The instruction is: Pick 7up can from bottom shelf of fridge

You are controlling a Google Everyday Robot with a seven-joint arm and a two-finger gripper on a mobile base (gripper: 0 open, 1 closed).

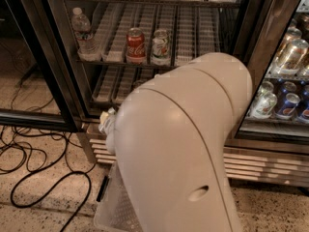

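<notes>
The fridge (66, 71) stands open in front of me, with a ribbed steel base (263, 166). My big pale arm link (183, 144) fills the middle of the view and covers most of the bottom shelf (110, 83); only its left lanes show, and they hold nothing. The 7up can is the white-and-green one on the rack above. My gripper is mostly hidden behind the arm, with its tip showing at the arm's left edge, toward the lower part of the fridge. On the rack above stand a water bottle (84, 33), a red cola can (135, 45) and a white-and-green can (160, 46).
The black-framed glass door (34, 115) hangs open at the left. Black cables (43, 178) lie looped on the speckled floor. A second cooler section at the right holds several cans (277, 103). A pale mesh tray (113, 209) sits low beside the arm.
</notes>
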